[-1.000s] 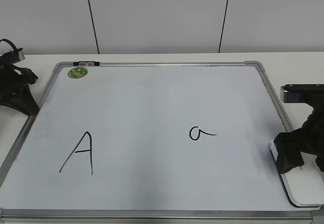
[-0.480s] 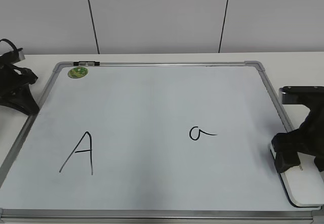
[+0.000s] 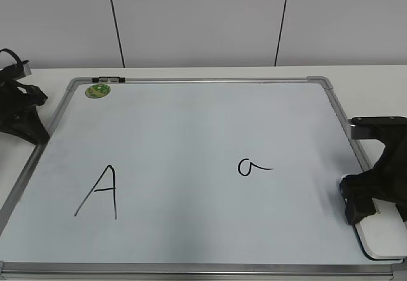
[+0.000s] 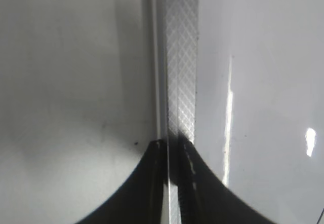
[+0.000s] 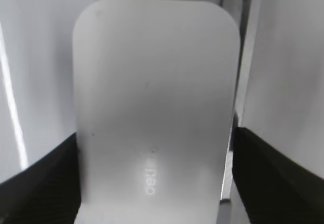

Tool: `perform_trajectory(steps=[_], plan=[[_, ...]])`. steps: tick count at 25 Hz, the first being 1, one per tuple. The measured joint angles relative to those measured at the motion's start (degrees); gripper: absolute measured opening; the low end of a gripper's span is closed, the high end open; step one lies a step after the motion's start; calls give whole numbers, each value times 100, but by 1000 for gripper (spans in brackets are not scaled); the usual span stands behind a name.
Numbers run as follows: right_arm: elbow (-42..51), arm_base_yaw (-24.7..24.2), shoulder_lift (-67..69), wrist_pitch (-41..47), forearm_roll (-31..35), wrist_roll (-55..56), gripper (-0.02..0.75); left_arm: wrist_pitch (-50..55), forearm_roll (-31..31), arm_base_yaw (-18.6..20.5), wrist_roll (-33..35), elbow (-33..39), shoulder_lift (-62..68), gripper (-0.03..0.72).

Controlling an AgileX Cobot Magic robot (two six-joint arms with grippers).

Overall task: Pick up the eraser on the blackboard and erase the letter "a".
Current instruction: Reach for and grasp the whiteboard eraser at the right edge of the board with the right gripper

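Note:
The white eraser (image 3: 383,235) lies at the right front corner of the blackboard (image 3: 191,128), partly over its silver frame. In the right wrist view the eraser (image 5: 154,92) fills the middle, with grey lettering near the bottom. My right gripper (image 3: 379,208) is open and straddles it; one finger (image 5: 45,183) stands at its left side and the other (image 5: 276,181) just off its right side. The letter "a" (image 3: 251,166) is to the left of the eraser, untouched. My left gripper (image 3: 33,128) is shut and empty at the board's left edge, over the frame (image 4: 181,57).
A large capital "A" (image 3: 100,192) is drawn at the board's front left. A round green sticker (image 3: 98,91) sits at the back left corner. White table surrounds the board and a pale wall stands behind it.
My right gripper has come lower over the eraser and a little toward the front. The eraser, the letters and the left arm have not moved.

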Motion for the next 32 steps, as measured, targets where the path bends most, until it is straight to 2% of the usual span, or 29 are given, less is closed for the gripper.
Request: perform_trajectory(steps=[3, 8, 32], plan=[[0, 0, 14, -45, 0, 13, 622, 0, 0, 0, 0, 0, 0, 34], [0, 9, 14, -66, 19, 41, 543, 0, 0, 0, 0, 0, 0, 34], [0, 9, 14, -80, 32, 54, 540, 0, 10, 0, 0, 0, 0, 35]])
